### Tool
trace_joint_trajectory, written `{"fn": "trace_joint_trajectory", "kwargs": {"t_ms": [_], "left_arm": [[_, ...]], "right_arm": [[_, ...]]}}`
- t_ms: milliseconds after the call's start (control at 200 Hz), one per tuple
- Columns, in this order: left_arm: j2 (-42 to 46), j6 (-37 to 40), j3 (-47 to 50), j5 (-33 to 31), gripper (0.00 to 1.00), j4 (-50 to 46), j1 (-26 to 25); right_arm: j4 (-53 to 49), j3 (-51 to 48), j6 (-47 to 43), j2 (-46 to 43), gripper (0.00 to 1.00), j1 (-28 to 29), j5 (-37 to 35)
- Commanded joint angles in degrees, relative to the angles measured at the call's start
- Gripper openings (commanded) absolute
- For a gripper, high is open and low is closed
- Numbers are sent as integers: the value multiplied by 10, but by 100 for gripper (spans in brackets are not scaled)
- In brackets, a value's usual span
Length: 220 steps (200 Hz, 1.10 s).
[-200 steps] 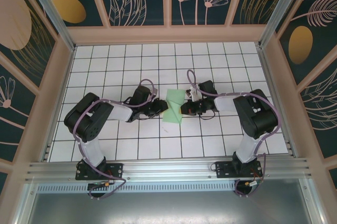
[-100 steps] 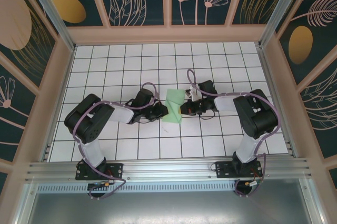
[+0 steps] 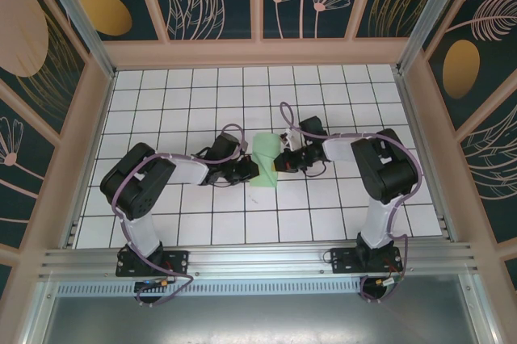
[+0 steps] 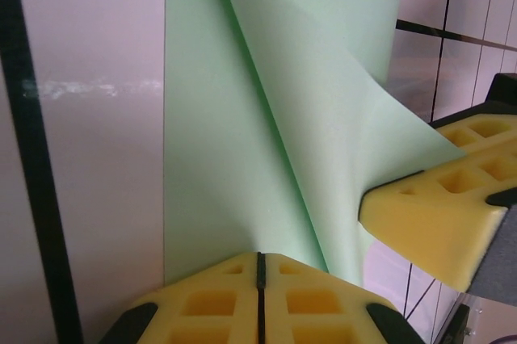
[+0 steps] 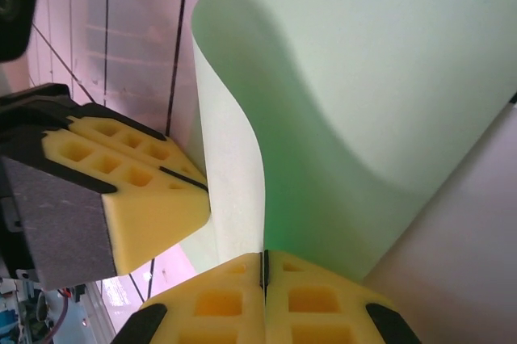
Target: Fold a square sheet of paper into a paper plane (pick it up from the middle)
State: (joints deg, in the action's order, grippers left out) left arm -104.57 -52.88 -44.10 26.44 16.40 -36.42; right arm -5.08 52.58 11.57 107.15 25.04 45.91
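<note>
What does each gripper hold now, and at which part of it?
Only the right gripper holds the square sheet of paper. The left gripper presses on its left side and the right gripper pinches its right side.

My paper is thin, matt and smooth. My yellow pads look like soft, pitted foam. The tiles shine glossy.

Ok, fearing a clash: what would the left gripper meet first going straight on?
Likely the square sheet of paper that lies under the left gripper; the right gripper sits just aside, depth unclear.
</note>
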Motion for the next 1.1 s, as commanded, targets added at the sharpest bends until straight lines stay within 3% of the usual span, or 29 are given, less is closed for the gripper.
{"fn": "trace_joint_trajectory", "kwargs": {"t_ms": [0, 450, 1096], "left_arm": [[-33, 42, -8, -67, 10, -74, 0], [-33, 77, -44, -69, 12, -88, 0], [-38, 94, -55, -68, 13, -94, 0]], "right_arm": [[-39, 26, -36, 3, 3, -5, -3], [-101, 41, -52, -40, 4, -4, -35], [-175, 113, -119, 23, 5, -5, -40]]}}
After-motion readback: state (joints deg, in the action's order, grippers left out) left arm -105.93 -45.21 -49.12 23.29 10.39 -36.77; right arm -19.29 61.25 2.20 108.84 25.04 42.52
